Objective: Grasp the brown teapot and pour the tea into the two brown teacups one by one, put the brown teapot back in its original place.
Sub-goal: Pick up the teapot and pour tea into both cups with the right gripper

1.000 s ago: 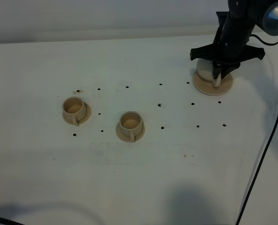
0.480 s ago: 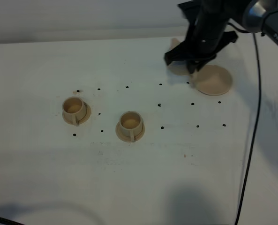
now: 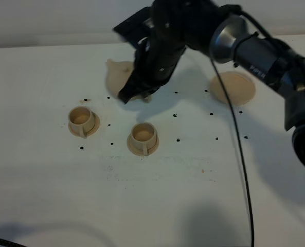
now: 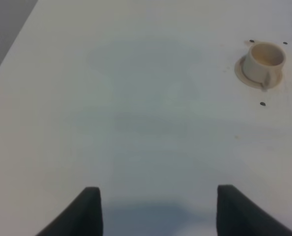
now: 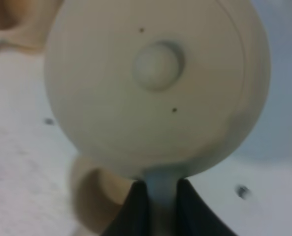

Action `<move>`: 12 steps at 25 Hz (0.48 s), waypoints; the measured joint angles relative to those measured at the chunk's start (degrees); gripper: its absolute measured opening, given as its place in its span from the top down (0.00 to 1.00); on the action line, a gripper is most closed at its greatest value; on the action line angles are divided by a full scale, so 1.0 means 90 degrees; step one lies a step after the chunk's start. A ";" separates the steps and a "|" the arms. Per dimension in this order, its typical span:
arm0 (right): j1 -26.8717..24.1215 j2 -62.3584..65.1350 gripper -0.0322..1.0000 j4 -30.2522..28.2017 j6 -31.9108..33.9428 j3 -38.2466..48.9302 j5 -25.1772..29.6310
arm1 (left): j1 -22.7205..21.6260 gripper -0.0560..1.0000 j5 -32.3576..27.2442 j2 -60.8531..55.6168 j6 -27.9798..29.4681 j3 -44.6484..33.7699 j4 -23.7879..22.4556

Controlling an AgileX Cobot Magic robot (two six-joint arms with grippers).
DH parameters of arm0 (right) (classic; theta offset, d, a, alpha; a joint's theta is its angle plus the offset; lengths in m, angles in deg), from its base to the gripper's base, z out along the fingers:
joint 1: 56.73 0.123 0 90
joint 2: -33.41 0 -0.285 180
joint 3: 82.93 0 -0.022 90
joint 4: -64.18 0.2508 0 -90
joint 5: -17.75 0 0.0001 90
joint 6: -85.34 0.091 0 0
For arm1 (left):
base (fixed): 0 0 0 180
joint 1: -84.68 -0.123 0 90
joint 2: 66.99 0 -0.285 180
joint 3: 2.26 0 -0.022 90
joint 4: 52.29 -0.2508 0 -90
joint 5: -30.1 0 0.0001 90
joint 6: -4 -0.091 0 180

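The brown teapot is being held above the table by the right gripper, its jaws being clenched on the thin loop handle. In the high view the pot is hanging beyond the two cups, toward the far edge, above the gap between the left-hand teacup and the nearer teacup. It is well apart from the coaster, which is lying bare off to the right. The left gripper is idling over bare table, jaws spread, nothing between them. The pot is being smeared by blur in the high view and the spout is not being shown clearly, so which cup is being aimed at cannot be told. Risks being noted: the handle is being pinched narrowly, so the round body may swing or twist once tilted. The cups are small-mouthed, so a pour begun off-centre or too high is likely to be spilled onto a saucer or the table. The lid, if loose, may be shed at a steep tilt.
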 joint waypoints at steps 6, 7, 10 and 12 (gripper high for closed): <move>0.0492 -0.0066 0.88 -0.0249 -0.0758 0.0000 -0.0157 | 0.0000 0.49 0.0000 0.0000 0.0000 0.0000 0.0000; 0.0540 -0.0111 0.88 -0.0321 -0.0829 0.0000 -0.0189 | 0.0000 0.49 0.0000 0.0000 0.0000 0.0000 0.0000; 0.0689 -0.0288 0.88 -0.0687 -0.0922 0.0000 -0.0289 | 0.0000 0.49 0.0000 0.0000 0.0000 0.0000 0.0000; 0.0790 -0.0383 0.88 -0.0989 -0.0935 0.0000 -0.0372 | 0.0000 0.49 0.0000 0.0000 0.0000 0.0000 0.0000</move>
